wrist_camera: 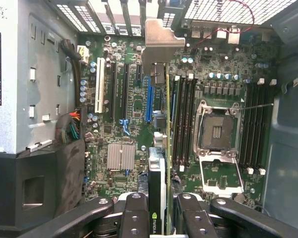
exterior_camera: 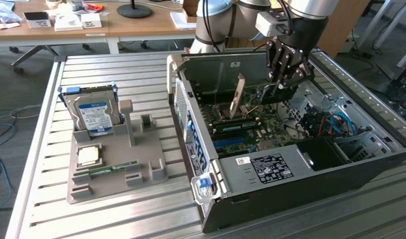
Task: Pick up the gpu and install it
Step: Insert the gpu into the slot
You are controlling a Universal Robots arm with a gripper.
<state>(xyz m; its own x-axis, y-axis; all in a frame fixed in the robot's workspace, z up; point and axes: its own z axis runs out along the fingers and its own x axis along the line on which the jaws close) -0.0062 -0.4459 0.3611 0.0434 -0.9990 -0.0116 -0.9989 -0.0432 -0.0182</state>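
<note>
The gpu is seen edge-on in the wrist view, a thin card with a dark face, a green logo and a silver end bracket. My gripper is shut on it, one black finger on each side. The card hangs inside the open computer case, above the motherboard and just beside the blue slot. In the exterior view my gripper reaches down into the case with the gpu under it, the bracket toward the case's rear wall.
An empty processor socket, black memory slots and a small heatsink lie on the board. On the exterior view's left, a grey holder carries a hard drive, a processor chip and a RAM stick.
</note>
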